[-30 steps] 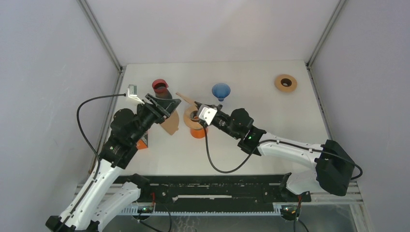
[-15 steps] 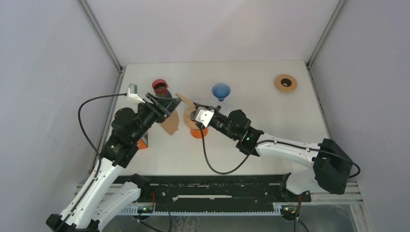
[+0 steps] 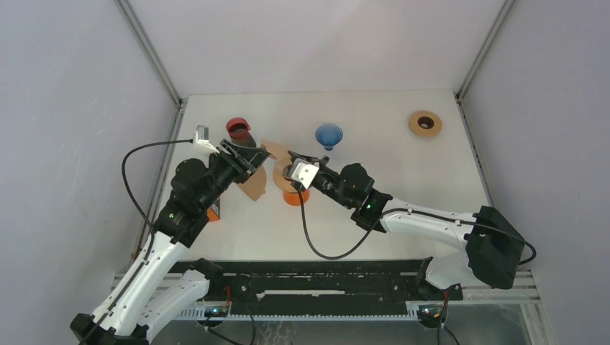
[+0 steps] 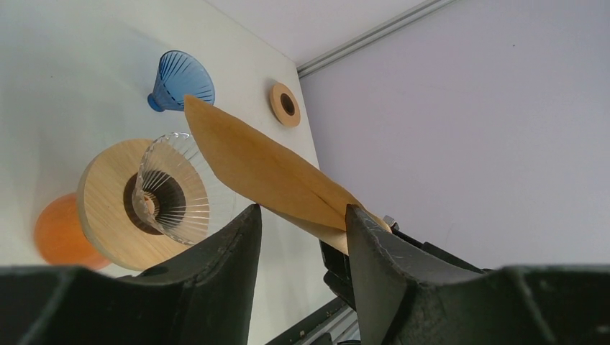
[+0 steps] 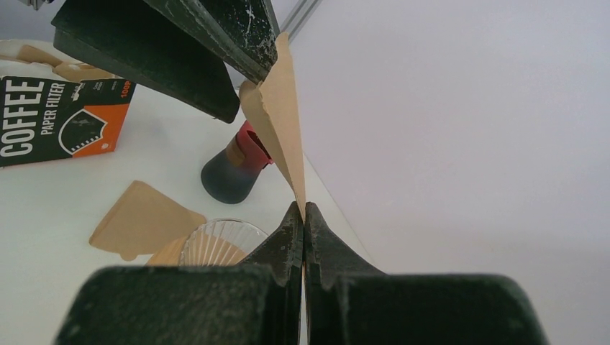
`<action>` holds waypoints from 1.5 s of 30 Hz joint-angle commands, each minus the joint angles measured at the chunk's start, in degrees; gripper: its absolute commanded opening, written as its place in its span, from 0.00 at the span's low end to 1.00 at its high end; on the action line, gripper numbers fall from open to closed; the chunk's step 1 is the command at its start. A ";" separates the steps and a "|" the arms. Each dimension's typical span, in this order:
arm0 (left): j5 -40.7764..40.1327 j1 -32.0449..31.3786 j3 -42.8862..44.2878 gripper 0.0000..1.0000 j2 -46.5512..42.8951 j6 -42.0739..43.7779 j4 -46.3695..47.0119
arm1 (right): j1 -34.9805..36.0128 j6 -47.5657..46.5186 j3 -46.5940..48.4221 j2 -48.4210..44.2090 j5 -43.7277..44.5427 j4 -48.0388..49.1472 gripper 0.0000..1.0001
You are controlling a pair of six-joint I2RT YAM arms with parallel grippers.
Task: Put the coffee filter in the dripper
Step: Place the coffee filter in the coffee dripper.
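The left arm [image 3: 147,269] is built of glossy white shell links joined by matte black cylindrical joints. A thin black left cable [image 3: 124,172] runs from a small pale grey left camera block [image 3: 201,134] at its wrist. The right arm [image 3: 431,219] has the same white shells and black joints, and bends at a bulky black box-shaped elbow housing [image 3: 496,248]. Its own thin black right cable [image 3: 334,256] runs from a pale grey right camera block [image 3: 302,172]. The left pincer [image 4: 302,215] has thick matte black fingers [image 4: 230,266] with rounded tips. The right pincer [image 5: 302,212] has dull black tapered fingers [image 5: 288,241] with a dusty, scuffed surface.
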 commanded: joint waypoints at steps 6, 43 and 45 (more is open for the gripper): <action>1.18 -0.19 -1.86 0.52 -0.09 -2.15 2.60 | 0.82 -0.52 0.07 0.18 1.37 3.49 0.00; -0.67 0.36 -1.22 0.00 0.14 -2.66 3.71 | 2.36 0.20 -2.02 -0.17 0.66 3.18 0.31; -1.88 0.36 0.73 0.00 0.43 -0.30 1.49 | 2.55 0.80 -2.02 -1.10 0.74 1.30 0.39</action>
